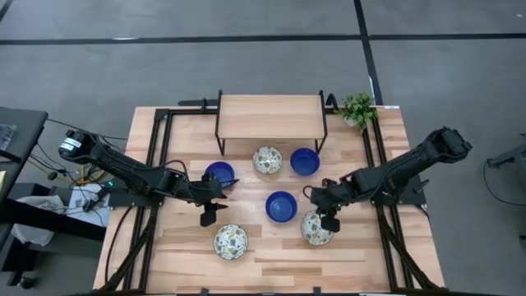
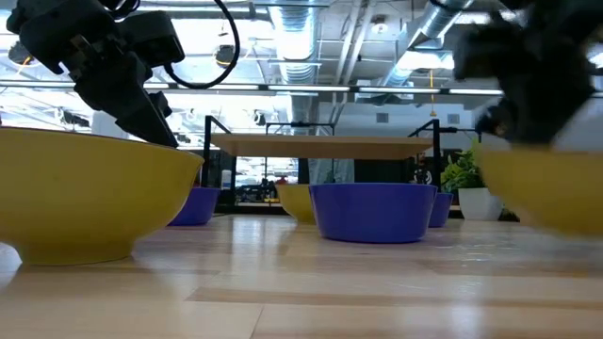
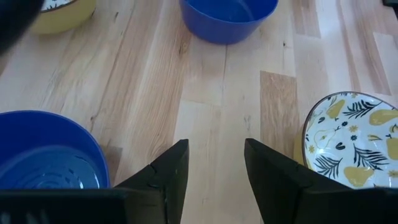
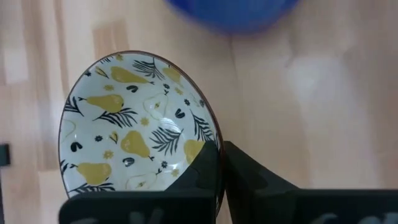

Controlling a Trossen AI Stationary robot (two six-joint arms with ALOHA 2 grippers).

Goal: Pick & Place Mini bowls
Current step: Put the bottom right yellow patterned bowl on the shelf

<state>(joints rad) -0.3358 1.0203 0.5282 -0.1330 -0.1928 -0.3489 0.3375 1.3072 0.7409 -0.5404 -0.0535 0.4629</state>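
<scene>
Six mini bowls stand on the wooden table. Three are blue: one (image 1: 219, 174) beside my left gripper, one (image 1: 281, 206) mid-table and one (image 1: 304, 162) farther back. Three are cream inside with yellow pears and dark leaves, yellow outside: one (image 1: 267, 160) in front of the shelf, one (image 1: 231, 242) near the front edge and one (image 1: 316, 228) in my right gripper (image 1: 323, 215). My left gripper (image 1: 220, 200) hangs open over bare wood between the blue bowl (image 3: 43, 155) and the front patterned bowl (image 3: 354, 146). My right gripper (image 4: 219, 152) pinches the patterned bowl by its rim (image 4: 208, 134), on the side nearest the wrist. One finger (image 4: 205, 171) is inside the bowl and one finger (image 4: 252, 177) outside. The bowl is tilted, and in the low view its yellow underside (image 2: 546, 188) shows above the tabletop.
A low wooden shelf (image 1: 271, 117) on a black frame stands at the table's far side, with a small green plant (image 1: 357, 107) at the far right corner. Black rails (image 1: 160, 156) run along both side edges. Bare wood lies along the near edge.
</scene>
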